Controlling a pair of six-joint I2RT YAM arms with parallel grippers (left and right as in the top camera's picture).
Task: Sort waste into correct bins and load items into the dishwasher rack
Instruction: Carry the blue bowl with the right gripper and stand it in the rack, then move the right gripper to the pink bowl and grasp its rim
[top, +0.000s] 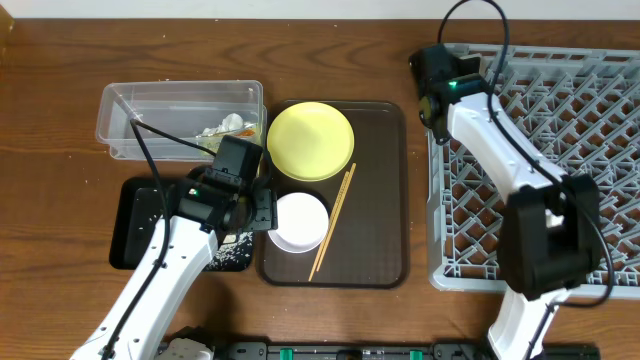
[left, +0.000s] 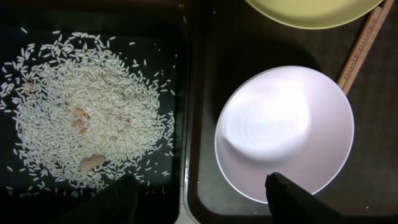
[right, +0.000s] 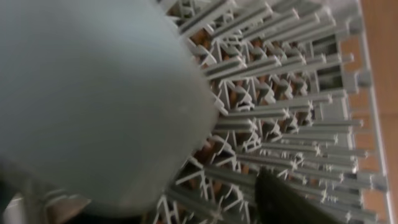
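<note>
My left gripper (top: 262, 212) (left: 205, 199) is open and empty. It hangs over the edge between the black tray (top: 135, 235) and the white bowl (top: 300, 222) (left: 286, 130). Loose rice (left: 87, 118) lies in the black tray. The yellow plate (top: 310, 140) and chopsticks (top: 333, 222) lie beside the bowl. The clear tub (top: 120, 110) holds a white tissue (top: 228, 126). My right gripper (top: 558, 215) (right: 168, 205) is open over the grey rack (top: 600, 110), with the light blue bowl (right: 93, 93) close against its left side. The wrapper and the green cup do not show clearly.
The plate, white bowl and chopsticks sit on a dark brown serving tray (top: 385, 200) between the bins and the rack. The right arm stretches across the rack's left half. Bare wooden table (top: 60, 60) lies at the far left and along the back.
</note>
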